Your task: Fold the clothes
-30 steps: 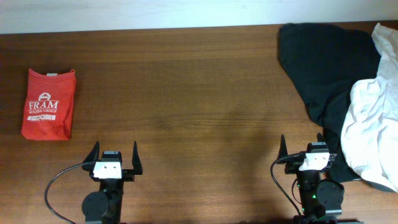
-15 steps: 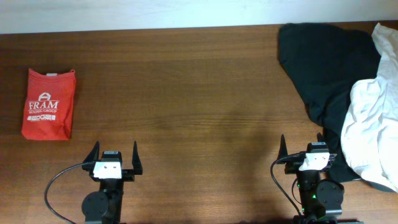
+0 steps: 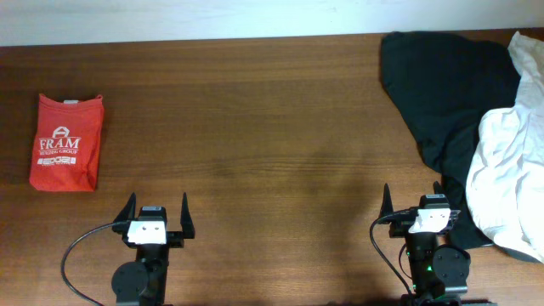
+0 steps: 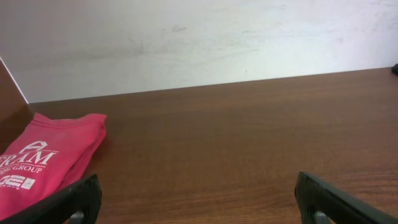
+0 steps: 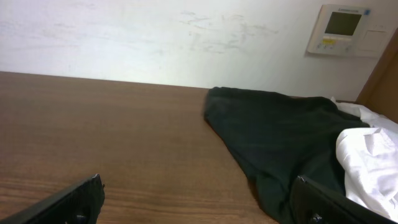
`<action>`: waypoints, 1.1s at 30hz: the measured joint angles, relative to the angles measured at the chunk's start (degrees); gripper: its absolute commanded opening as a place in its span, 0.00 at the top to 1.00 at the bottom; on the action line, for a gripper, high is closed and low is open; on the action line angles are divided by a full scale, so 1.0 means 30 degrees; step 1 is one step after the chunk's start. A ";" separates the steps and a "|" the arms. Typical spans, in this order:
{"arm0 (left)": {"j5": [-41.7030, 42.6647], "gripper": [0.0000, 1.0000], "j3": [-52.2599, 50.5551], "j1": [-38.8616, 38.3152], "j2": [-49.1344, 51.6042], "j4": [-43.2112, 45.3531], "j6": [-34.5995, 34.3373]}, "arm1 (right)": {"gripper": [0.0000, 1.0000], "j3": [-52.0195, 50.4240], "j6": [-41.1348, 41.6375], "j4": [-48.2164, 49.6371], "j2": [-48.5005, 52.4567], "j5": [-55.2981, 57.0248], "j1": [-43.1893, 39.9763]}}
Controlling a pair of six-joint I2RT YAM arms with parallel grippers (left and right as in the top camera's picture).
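White T-shirt: the white T-shirt (image 3: pixel 508 174) lies crumpled at the far right edge of the worktop (image 3: pixel 272 119), running out of the overhead picture, so its full outline cannot be told.
What it rests on: its left part overlaps the black shirt (image 3: pixel 438 81), which is spread loosely from the back right corner toward the front. The two look dropped as an unsorted pile, not laid out for folding.
Why the middle is bare: the wide stretch of wood between the arms seems meant as the folding area. My guess is the T-shirt must first be drawn off the black cloth onto it.
Right end effector: the right end effector (image 3: pixel 412 197) sits at the front edge just beside the pile, fingers spread and holding nothing. It is the arm placed to reach the T-shirt.
Left end effector: the left end effector (image 3: pixel 157 202) is likewise spread and empty, well apart from the T-shirt.
Red shirt: the red shirt (image 3: pixel 66 143), printed FRAM, lies folded flat at far left, apparently set aside as finished.
Overhead only: both arms, both piles and the gap between them together.
Right wrist only: the low slant shows the T-shirt's raised folds over the black cloth, plus a wall panel (image 5: pixel 342 28).
Left wrist only: the red shirt's layered folded edge, seen close.
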 measured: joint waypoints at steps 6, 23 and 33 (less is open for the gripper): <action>0.0000 0.01 0.0000 0.0000 0.0000 0.0007 0.0000 | 0.01 0.0000 0.0000 0.0000 0.0000 0.0000 0.0000; 0.0313 0.01 -0.0007 0.0000 0.0000 0.1559 -0.0459 | 0.02 0.0000 -0.0007 0.0000 0.0000 -0.0007 0.0000; 0.0663 0.01 0.0984 0.0000 0.2237 0.0546 -0.1239 | 0.01 0.1137 0.0248 -0.0503 0.1370 0.0007 0.0000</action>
